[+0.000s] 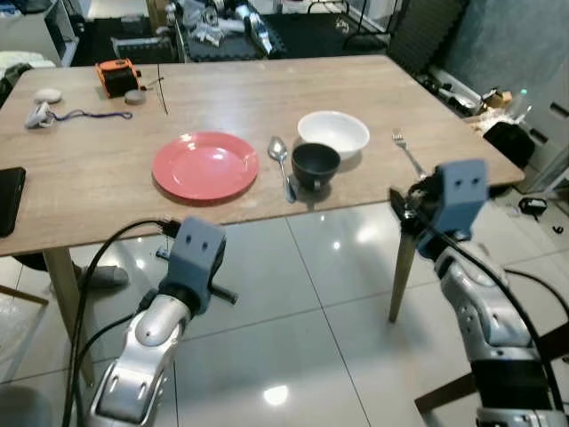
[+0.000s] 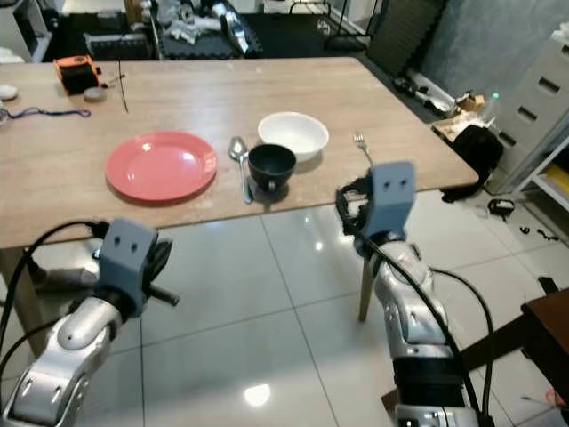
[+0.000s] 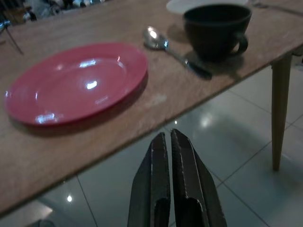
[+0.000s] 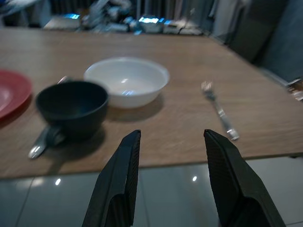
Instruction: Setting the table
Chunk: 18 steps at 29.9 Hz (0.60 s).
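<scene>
Both tools hover off the counter's (image 1: 107, 178) near edge: left tool (image 3: 170, 142) pressed closed, right tool (image 4: 173, 137) spread wide, both empty. Beyond lie plate (image 1: 205, 166), spoon (image 1: 282, 163), cup (image 1: 316, 165), bowl (image 1: 333, 133), fork (image 1: 407, 152).

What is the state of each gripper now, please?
Left gripper: closed, holding nothing.
Right gripper: open, holding nothing.

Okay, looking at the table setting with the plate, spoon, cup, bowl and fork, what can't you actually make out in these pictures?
- Black cup: its inside stays dark in the eye and wrist views, so contents unknown.
- Spoon: bowl end is mostly hidden behind the cup in the right wrist view.
- Dark flat object: cut off by the left eye view's edge, unidentifiable.
- Clutter beyond the table: too small and blurred.
</scene>
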Motion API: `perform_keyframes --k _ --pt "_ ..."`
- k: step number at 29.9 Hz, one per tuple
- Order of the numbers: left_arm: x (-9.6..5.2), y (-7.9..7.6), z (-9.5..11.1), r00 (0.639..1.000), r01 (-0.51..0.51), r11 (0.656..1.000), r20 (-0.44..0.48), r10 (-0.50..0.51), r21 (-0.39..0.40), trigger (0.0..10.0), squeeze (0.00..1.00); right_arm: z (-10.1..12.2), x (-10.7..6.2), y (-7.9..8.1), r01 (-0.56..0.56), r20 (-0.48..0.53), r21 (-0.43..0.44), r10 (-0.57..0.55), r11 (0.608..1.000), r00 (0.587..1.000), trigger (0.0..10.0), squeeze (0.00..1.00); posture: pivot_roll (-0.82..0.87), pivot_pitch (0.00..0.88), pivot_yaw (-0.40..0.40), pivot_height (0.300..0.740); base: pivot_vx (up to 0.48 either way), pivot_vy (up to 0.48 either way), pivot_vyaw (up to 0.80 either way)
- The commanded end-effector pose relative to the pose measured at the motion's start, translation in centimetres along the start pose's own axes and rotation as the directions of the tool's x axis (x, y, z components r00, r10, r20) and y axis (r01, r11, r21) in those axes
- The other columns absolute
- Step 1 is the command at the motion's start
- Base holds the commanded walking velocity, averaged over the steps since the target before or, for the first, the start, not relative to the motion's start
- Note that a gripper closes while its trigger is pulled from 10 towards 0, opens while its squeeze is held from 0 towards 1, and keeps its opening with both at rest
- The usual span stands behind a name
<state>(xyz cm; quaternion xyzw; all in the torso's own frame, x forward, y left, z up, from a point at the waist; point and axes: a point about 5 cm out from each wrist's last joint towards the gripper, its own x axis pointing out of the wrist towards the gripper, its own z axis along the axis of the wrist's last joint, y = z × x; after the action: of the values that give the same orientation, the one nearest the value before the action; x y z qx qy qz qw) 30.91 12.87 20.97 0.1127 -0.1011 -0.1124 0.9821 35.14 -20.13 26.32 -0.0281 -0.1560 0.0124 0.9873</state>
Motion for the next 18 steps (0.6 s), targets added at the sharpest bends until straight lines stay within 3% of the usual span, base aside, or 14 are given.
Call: perform_keyframes --k 1,7,12,18 --pt "0.2 -0.1 -0.4 0.999 -0.036 0.999 0.001 0.036 -0.019 10.0 0.0 0.0 0.0 -0.9 0.073 0.024 0.009 -0.073 0.997 0.997 10.0 0.0 -0.01 0.15 0.044 0.74 0.0 0.0 0.0" --pt "0.9 -0.9 0.0 1.0 -0.006 0.999 0.021 0.007 -0.034 10.0 0.0 -0.3 0.1 -1.6 0.113 0.014 -0.008 -0.113 0.994 0.994 10.0 0.0 -0.02 0.137 0.052 0.74 0.0 0.0 0.0" --pt "1.2 0.0 -0.1 0.999 -0.035 0.999 0.024 0.035 -0.029 10.0 0.0 -2.3 -0.4 0.7 -0.068 -0.088 -0.074 0.062 0.995 0.994 10.0 0.0 -0.02 0.124 0.061 0.74 0.0 0.0 0.0" --pt "1.1 0.1 -1.0 0.998 -0.061 0.996 -0.017 0.061 -0.057 10.0 0.0 -2.3 -0.2 0.7 -0.064 -0.07 -0.074 0.059 0.995 0.996 10.0 0.0 -0.02 0.113 0.063 0.74 0.0 0.0 0.0"
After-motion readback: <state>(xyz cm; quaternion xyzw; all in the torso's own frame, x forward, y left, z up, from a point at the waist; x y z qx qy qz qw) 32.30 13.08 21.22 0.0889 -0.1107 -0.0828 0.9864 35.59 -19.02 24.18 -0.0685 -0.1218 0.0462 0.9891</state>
